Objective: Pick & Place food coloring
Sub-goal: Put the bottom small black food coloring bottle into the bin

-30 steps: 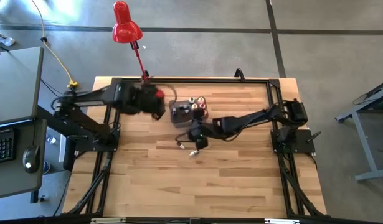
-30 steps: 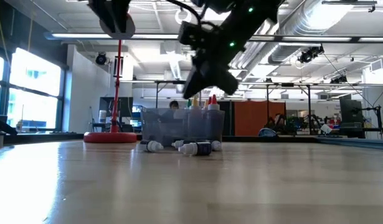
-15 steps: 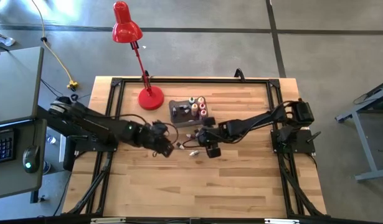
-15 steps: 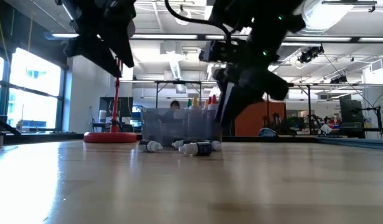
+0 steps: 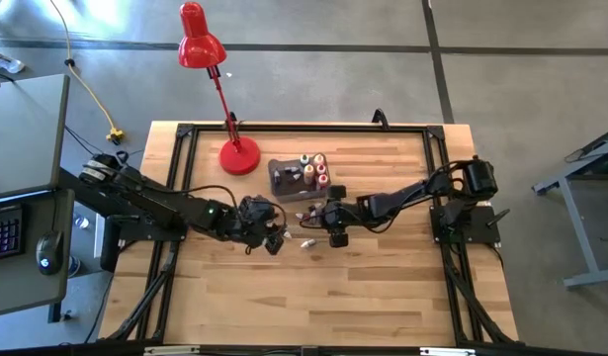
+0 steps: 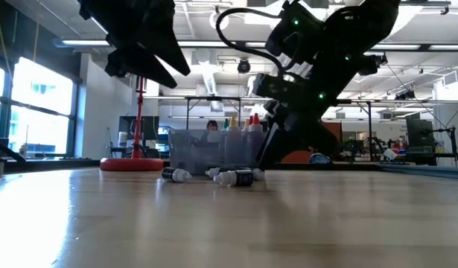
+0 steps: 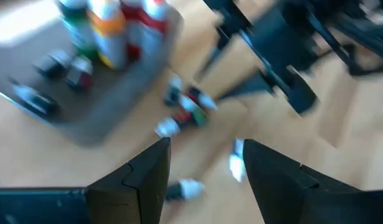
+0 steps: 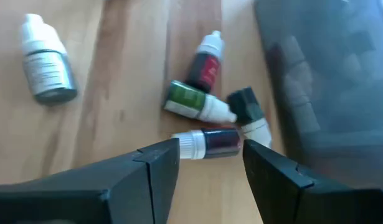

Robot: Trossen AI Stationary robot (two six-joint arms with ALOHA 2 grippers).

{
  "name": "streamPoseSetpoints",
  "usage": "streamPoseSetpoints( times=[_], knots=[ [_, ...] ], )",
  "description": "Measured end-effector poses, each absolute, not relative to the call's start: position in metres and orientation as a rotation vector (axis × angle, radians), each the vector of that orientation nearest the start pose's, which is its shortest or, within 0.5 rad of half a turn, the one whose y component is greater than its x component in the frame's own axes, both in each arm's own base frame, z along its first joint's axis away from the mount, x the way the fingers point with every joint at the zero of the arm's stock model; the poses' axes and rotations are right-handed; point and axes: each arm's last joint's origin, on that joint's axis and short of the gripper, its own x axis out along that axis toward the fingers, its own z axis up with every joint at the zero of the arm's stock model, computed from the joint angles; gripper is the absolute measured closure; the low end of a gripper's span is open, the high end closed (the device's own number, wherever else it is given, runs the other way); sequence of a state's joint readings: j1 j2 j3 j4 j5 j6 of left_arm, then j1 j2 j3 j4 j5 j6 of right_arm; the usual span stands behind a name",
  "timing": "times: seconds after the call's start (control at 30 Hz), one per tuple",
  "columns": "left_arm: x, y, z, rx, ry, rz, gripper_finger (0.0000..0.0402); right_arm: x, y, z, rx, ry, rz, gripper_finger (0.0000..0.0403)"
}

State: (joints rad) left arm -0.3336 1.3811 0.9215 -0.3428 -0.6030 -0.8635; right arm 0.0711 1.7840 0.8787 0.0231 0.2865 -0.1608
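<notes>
- We see the food coloring as small plastic squeeze bottles in two lots: some upright in the grey bin [image 5: 288, 176], the rest loose on the tabletop [image 5: 383, 287].
- Upright bottles [image 5: 313, 169] fill the bin's 3 o'clock end; in the left wrist view we read green, orange-yellow and red bodies [image 7: 110, 34] with pale caps, and small dark ones lying in the bin.
- Loose cluster [image 8: 210, 112], just at 6 o'clock of the bin: tiny bottles on their sides, white pointed caps, one red-labelled, one green-labelled, one dark red, one dark-capped, touching in a heap.
- One grey-labelled bottle [image 8: 47, 59] with a white cap lies apart from the cluster.
- Right gripper [image 8: 210, 165] hovers over the cluster, fingers spread, nothing between them; in the high view it sits at table centre [image 5: 335, 233].
- Left gripper [image 7: 203, 168] is released too, empty, at 9 o'clock of the loose bottles [image 5: 271, 240].
- Red desk lamp [image 5: 238, 156] stands at 9 o'clock of the bin.
</notes>
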Motion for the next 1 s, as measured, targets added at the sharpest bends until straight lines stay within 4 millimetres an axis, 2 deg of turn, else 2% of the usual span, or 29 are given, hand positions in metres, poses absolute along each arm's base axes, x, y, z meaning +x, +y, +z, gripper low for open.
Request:
streamPoseSetpoints(
  times=[0.13, 0.3, 0.43, 0.6, 0.7, 0.8, 1.0],
  knots=[
    [0.269, -0.073, 0.243, -0.351, 0.506, 0.616, 0.0202, 0.335, 0.016, 0.132, -0.345, 0.884, -0.123, 0.0235],
    [0.269, -0.071, 0.244, -0.175, 0.516, 0.626, 0.0202, 0.337, 0.016, 0.134, -0.347, 0.862, -0.102, 0.0235],
    [0.274, -0.066, 0.249, -0.225, 0.440, 0.652, 0.0202, 0.337, 0.016, 0.134, -0.359, 0.863, -0.094, 0.0235],
    [0.276, -0.059, 0.244, -0.292, 0.567, 0.524, 0.0202, 0.337, 0.016, 0.134, -0.362, 0.866, -0.092, 0.0236],
    [0.282, -0.063, 0.233, -0.297, 0.684, 0.374, 0.0202, 0.336, 0.016, 0.133, -0.362, 0.868, -0.091, 0.0236],
    [0.288, -0.071, 0.218, -0.164, 0.787, 0.209, 0.0202, 0.336, 0.017, 0.133, -0.356, 0.868, -0.078, 0.0236],
    [0.302, -0.076, 0.176, 0.075, 0.943, 0.121, 0.0202, 0.337, 0.019, 0.133, -0.331, 0.860, -0.022, 0.0237]
  ],
)
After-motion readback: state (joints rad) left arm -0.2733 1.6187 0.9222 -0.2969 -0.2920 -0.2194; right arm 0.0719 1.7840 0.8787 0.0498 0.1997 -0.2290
